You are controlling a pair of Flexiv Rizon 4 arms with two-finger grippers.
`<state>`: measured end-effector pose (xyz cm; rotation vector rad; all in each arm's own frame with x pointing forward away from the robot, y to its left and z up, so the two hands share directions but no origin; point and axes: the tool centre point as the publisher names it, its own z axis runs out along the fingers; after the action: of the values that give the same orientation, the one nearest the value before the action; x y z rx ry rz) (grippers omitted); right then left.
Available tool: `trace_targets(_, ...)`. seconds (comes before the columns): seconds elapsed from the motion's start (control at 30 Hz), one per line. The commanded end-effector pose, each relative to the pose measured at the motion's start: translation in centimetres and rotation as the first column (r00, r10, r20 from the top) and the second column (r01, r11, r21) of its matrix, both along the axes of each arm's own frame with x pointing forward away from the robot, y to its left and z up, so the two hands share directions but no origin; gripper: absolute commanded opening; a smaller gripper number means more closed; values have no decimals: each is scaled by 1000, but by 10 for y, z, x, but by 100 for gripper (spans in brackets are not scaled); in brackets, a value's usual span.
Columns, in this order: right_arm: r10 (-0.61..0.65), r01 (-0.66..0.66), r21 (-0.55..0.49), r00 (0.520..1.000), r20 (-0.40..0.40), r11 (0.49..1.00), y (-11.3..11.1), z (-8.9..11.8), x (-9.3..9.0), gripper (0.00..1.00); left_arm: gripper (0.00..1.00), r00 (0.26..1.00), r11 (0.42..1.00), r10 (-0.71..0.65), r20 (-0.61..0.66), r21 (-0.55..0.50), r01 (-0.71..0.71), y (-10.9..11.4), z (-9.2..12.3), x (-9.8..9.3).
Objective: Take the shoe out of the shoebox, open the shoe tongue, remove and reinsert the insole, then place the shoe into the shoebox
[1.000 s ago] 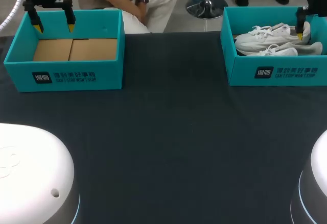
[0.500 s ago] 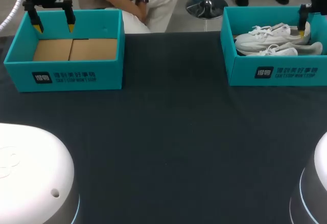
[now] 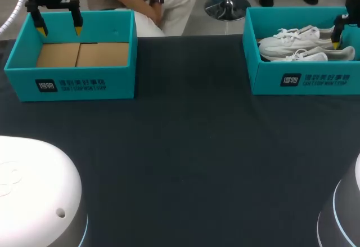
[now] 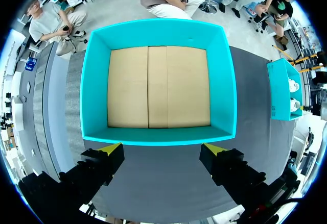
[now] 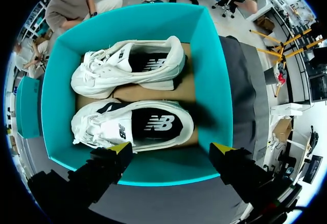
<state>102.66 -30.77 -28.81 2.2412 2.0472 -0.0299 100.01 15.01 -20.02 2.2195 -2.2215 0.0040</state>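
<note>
Item 1: two white shoes [image 5: 102, 127], dark logos on the insoles, lying side by side inside my right-hand teal shoebox [image 5: 214, 81]. The right gripper [image 5: 171, 148] hangs above it, fingers apart, empty.
Item 2: left shoebox [image 3: 70, 84] on the tabletop [image 3: 191, 146], black print on its front. The left gripper [image 3: 59, 31] hangs above it, also spread and empty.

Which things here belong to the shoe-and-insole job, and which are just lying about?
Job: two white lace-up sneakers; the teal cardboard shoebox holding them; right gripper, open above it.
Lying about: empty teal cardboard shoebox; left gripper, open above it.
</note>
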Motion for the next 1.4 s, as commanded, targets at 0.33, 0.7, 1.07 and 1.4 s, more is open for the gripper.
trace_targets(0.33, 11, -11, -15, 1000, 4, 1000, -5, -13, 7, 100, 100, 1000, 1000, 0, -1, 1, 0, 0, 0, 0)
trace_targets(0.7, 39, -38, -19, 999, 15, 999, 0, -31, 17, 100, 100, 1000, 1000, 0, -1, 1, 0, 0, 0, 0)
trace_targets(1.07, 48, -48, -13, 999, 0, 999, -4, -50, 22, 100, 100, 1000, 1000, 0, -1, 1, 0, 0, 0, 0)
trace_targets(1.4, 42, -42, -18, 999, -3, 999, -9, -56, 23, 100, 100, 1000, 1000, 0, -1, 1, 0, 0, 0, 0)
